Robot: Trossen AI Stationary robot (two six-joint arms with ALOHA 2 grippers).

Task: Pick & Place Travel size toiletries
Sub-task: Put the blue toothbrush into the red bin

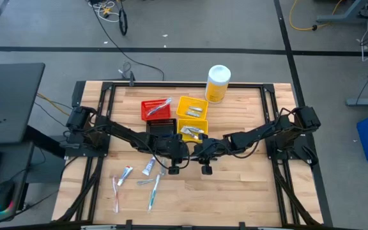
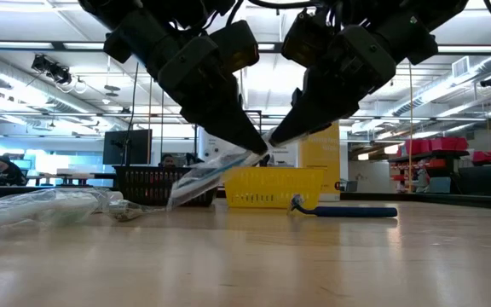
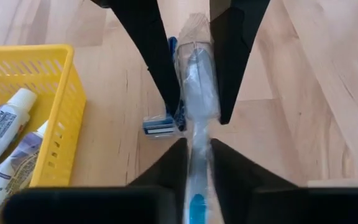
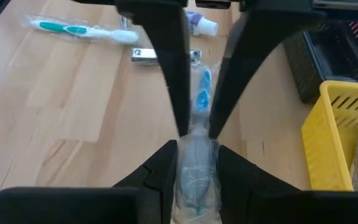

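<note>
A toothbrush in a clear wrapper [image 2: 216, 175] hangs in the air over the middle of the table, between my two grippers. My left gripper [image 3: 197, 143] and my right gripper [image 4: 196, 146] meet tip to tip [image 1: 189, 153], and both are shut on it. Its blue-marked handle [image 4: 202, 87] runs back under the left gripper. A blue razor [image 3: 163, 124] lies flat on the wood below. More toothbrushes [image 1: 153, 188] and small tubes [image 1: 149, 167] lie near the table's near left corner. My left gripper pinches the wrapped toothbrush about mid-length [image 3: 197, 134] between its two fingers, slanting down from the table's left. The brush is lifted clear and tilted, its handle end [image 2: 177, 198] lowest, toward the left. My right gripper pinches the clear wrapper at the toothbrush's upper end [image 4: 196, 140] between both fingers, slanting down from the table's right. Its fingertips [image 3: 173, 115] sit just beyond the left gripper's.
A yellow bin [image 1: 192, 131] with tubes [image 3: 5, 124] stands just beyond the grippers, and a black bin [image 1: 161, 126] sits to its left. Farther back are a red bin [image 1: 155, 110], another yellow bin [image 1: 192, 107] and a large yellow bottle [image 1: 217, 83]. Bare wood lies on the near right.
</note>
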